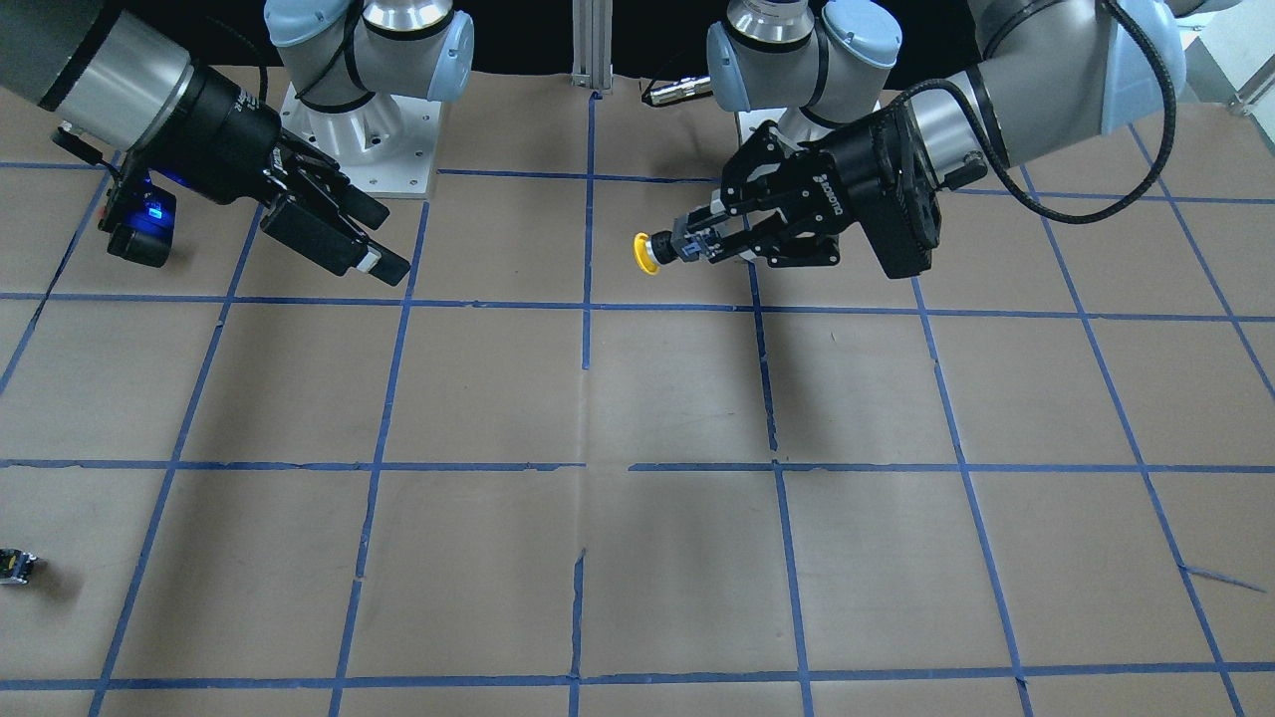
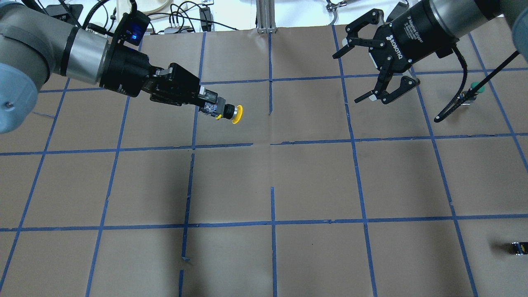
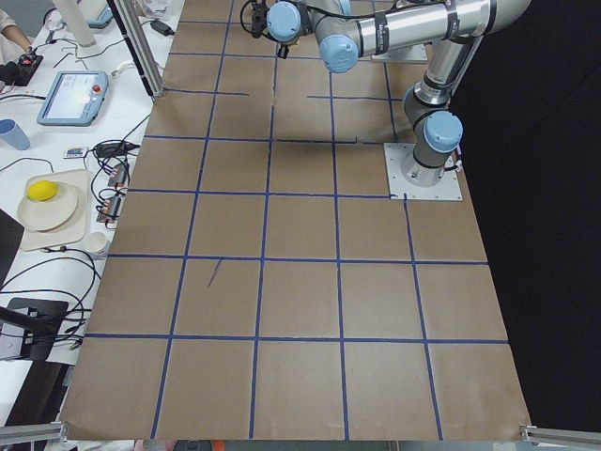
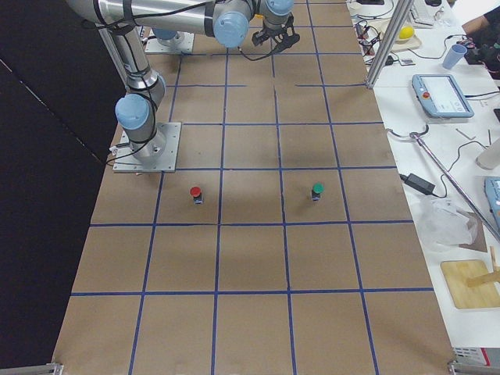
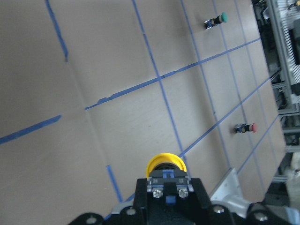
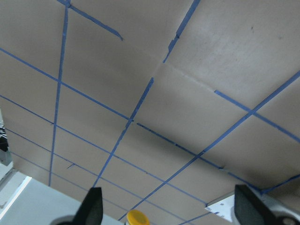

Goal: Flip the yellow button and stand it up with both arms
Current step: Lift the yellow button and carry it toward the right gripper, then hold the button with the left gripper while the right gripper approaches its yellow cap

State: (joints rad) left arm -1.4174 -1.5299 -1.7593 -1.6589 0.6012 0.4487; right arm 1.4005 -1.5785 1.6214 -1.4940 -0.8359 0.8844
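My left gripper (image 2: 209, 105) is shut on the grey contact base of the yellow button (image 2: 236, 114). It holds the button sideways above the table, with the cap pointing toward the table's middle. The same shows in the front view, gripper (image 1: 692, 245) and button (image 1: 646, 253). In the left wrist view the yellow cap (image 5: 165, 162) sticks out past the fingers. My right gripper (image 2: 346, 78) is open and empty, hovering well to the button's left in the front view (image 1: 393, 242). The right wrist view shows its spread fingers (image 6: 92, 207) and the yellow cap (image 6: 138, 218) at the bottom edge.
A green-capped button (image 2: 474, 87) stands at the table's far right, and a red-capped button (image 4: 195, 193) stands near the right arm's base. The red-capped button's small dark base (image 2: 517, 247) lies near the right front edge. Brown paper with a blue tape grid covers the table (image 2: 272, 177).
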